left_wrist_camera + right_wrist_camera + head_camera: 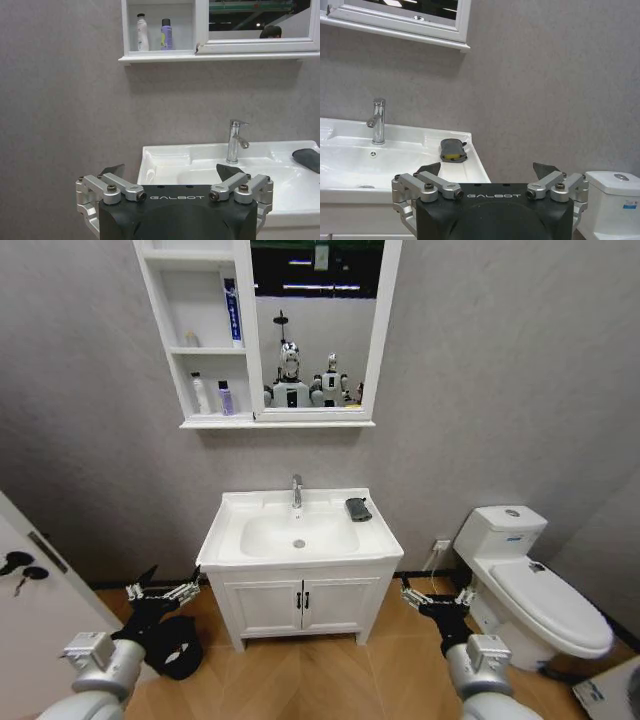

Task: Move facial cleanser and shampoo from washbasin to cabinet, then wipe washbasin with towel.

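Head view: both bottles stand on the lowest open shelf of the cabinet (160, 300), the facial cleanser (200, 394) just beside the shampoo (225, 398), both upright. The towel (358, 509) lies on the right rear corner of the washbasin (228, 540), right of the tap (297, 491). Both arms hang low in front of the floor cupboard. The left gripper (162, 590) is below the basin's left front corner, the right gripper (436, 597) below its right front corner. Both sets of fingers are spread, holding nothing. The towel lies up and forward-left of the right gripper, clearly nearer to it than to the left; its long axis runs roughly front to back along the rim.

Left wrist view: fingers spread wide, empty. "GALBOT" is printed on the gripper body. Cleanser (142, 32) and shampoo (166, 34) stand on the shelf; their labels are too small to read. The towel's edge (307, 159) shows at the far side of the basin.

Right wrist view: fingers spread, empty, "GALBOT" again. The towel (453, 150) sits folded on the basin corner straight ahead, a yellow patch showing at its near end. The toilet tank (615, 200) carries a small blue label, unreadable.

Judgement: bottles done; the wipe remains, a right-arm job.
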Controlling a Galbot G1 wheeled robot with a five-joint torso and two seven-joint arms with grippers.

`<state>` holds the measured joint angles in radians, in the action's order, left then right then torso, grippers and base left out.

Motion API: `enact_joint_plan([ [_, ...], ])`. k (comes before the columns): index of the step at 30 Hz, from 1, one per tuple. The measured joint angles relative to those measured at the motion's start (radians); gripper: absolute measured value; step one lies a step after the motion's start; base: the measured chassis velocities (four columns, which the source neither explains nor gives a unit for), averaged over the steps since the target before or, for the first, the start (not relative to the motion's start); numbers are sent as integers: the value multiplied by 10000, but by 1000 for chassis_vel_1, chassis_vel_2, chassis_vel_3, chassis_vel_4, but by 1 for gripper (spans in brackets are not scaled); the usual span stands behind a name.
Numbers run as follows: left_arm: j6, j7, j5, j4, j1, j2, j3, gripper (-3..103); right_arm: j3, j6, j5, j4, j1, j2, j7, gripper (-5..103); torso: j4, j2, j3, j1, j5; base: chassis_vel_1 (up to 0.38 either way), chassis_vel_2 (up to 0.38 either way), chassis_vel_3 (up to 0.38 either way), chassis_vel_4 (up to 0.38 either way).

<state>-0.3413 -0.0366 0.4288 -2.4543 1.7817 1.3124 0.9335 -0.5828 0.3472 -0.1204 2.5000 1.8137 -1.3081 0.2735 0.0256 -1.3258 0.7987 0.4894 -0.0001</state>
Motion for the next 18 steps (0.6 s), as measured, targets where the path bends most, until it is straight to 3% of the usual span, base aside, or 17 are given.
enact_joint_plan([
  [18, 312, -190, 89, 108, 205, 135, 237, 100, 10, 1, 45, -2, 120, 27, -116, 100, -2, 0, 0, 1, 7, 249, -253, -251, 253],
])
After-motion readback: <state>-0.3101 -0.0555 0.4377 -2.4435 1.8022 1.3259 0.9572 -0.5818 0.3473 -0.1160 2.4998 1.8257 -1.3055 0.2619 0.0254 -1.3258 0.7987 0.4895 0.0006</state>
